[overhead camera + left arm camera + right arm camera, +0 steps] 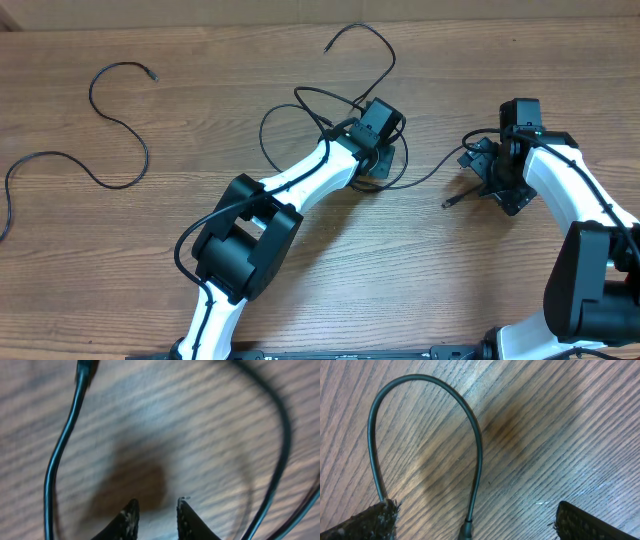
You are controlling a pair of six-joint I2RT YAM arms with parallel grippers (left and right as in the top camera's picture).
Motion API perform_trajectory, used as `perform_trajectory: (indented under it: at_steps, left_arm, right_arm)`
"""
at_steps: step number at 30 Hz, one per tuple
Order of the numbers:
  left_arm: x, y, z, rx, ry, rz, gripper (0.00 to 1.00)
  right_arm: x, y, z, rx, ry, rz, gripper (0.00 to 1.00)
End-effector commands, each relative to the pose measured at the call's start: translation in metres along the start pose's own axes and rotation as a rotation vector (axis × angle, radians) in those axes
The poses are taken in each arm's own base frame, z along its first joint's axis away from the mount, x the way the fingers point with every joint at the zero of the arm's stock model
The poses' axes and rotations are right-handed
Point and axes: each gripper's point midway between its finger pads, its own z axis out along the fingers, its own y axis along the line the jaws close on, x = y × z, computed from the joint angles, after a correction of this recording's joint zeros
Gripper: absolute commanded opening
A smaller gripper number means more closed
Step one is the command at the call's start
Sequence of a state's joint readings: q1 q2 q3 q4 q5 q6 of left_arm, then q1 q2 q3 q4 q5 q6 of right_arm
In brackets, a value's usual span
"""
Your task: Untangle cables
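Cables: black loops tangled on wooden table; 1 apart, left.

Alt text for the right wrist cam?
A thin black cable lies in an upside-down U on the wood-grain table. The right gripper is open, its dark fingertips at the bottom corners, the loop rising from between them.

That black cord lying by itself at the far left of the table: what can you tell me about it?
The lone cord is thin, black and flexible, and looks rubber-coated. It lies flat on the wooden table in a loose S-shaped wave. There is a small plug at its upper end, and its other end reaches the picture's left edge. Only the table touches it: it lies well apart from the tangled cords.
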State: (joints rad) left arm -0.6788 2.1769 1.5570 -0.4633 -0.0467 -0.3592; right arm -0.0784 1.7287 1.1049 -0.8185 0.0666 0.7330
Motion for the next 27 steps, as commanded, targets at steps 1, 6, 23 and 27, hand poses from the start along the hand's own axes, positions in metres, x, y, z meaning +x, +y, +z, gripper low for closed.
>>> perform_trajectory:
  at_steps: [1, 6, 23, 27]
  left_arm:
    - [-0.003, 0.007, -0.015, -0.028, 0.006, -0.01, 0.25]
    - [0.008, 0.031, -0.021, -0.13, 0.062, -0.049, 0.29]
    - [0.002, 0.043, -0.046, -0.172, 0.131, -0.099, 0.36]
    - [0.002, 0.043, -0.046, -0.171, 0.131, -0.098, 0.33]
  right_arm:
    - [0.0, 0.0, -0.002, -0.007, -0.005, 0.004, 1.0]
    - [0.001, -0.001, -0.002, -0.002, -0.001, 0.004, 1.0]
    - [0.001, -0.001, -0.002, -0.001, 0.0, 0.003, 1.0]
    - [0.001, -0.001, -0.001, 0.0, 0.0, 0.003, 1.0]
